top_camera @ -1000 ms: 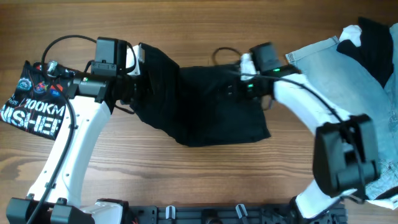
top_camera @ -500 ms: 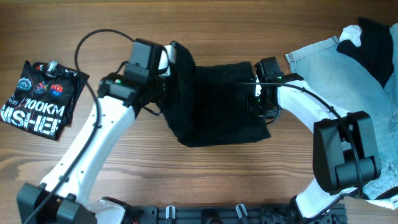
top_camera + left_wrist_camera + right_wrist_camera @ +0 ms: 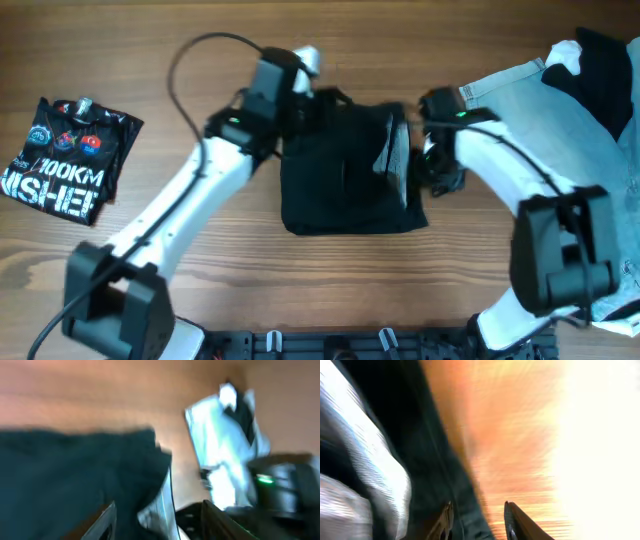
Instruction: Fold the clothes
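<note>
Table (image 3: 200, 270): black garment (image 3: 340, 190) lies bunched mid-frame, grey mesh flap up at its right edge. Denim (image 3: 540, 110) at far right. Left gripper (image 3: 312, 98) well above garment, open. Right gripper (image 3: 432, 170) beside flap, fingers apart, empty.

White, smooth-shelled links are seen along the left arm (image 3: 170, 205) and the right arm (image 3: 500, 160), broken up by boxy black joint housings (image 3: 560, 250). And there, a thin black cable (image 3: 205, 39) is looped out from the left arm. A small green light (image 3: 462, 113) is lit near each wrist. The right pincer (image 3: 477, 510) is shown with two dark, blurred fingers (image 3: 517, 522).
</note>
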You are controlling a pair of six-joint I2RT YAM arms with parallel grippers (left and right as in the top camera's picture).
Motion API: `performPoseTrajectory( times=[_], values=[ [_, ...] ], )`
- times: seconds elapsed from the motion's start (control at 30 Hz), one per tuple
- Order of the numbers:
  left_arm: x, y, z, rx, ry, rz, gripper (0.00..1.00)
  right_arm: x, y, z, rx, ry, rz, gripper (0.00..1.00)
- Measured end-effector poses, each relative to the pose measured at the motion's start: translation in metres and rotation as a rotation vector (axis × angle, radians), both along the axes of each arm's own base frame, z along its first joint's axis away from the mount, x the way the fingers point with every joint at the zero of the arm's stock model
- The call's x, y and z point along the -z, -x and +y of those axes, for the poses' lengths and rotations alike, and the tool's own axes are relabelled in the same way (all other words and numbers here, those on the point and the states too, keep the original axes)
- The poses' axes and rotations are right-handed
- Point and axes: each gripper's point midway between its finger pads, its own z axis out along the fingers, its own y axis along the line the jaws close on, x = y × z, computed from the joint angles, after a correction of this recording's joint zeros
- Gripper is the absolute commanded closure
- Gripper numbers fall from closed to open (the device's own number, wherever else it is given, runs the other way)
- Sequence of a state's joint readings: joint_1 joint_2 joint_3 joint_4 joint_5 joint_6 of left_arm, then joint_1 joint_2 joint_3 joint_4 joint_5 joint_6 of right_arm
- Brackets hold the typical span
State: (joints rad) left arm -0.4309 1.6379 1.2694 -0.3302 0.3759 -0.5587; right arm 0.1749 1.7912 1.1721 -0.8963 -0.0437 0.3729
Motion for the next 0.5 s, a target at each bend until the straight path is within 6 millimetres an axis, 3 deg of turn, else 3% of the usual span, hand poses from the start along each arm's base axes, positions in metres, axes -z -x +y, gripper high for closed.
performPoseTrajectory(
  times=[0.1, 0.17, 0.2, 0.23, 0.3, 0.43, 0.5],
  values=[
    [-0.025, -0.031, 0.049, -0.123, 0.024, -0.067, 0.47, -0.080, -0.053, -0.010, 0.006, -0.067, -0.271, 0.61],
    [-0.025, -0.042, 0.069, -0.167, 0.009, -0.084, 0.48, -0.127, -0.067, 0.010, -0.077, -0.166, -0.418, 0.61],
    [-0.019, -0.049, 0.074, -0.172, -0.008, -0.093, 0.47, -0.147, -0.064, 0.037, -0.178, -0.267, -0.465, 0.61],
    [-0.009, -0.055, 0.073, -0.164, -0.023, -0.096, 0.47, -0.150, -0.060, 0.049, -0.222, -0.309, -0.462, 0.61],
    [0.021, -0.069, 0.067, -0.135, -0.053, -0.093, 0.46, -0.135, -0.044, 0.079, -0.312, -0.386, -0.399, 0.61],
    [0.126, -0.078, 0.064, -0.098, -0.138, 0.057, 0.47, -0.063, 0.007, 0.118, -0.408, -0.439, -0.142, 0.61],
    [0.153, -0.072, 0.066, -0.082, -0.168, 0.112, 0.48, -0.035, 0.030, 0.123, -0.419, -0.435, -0.040, 0.61]
  ],
)
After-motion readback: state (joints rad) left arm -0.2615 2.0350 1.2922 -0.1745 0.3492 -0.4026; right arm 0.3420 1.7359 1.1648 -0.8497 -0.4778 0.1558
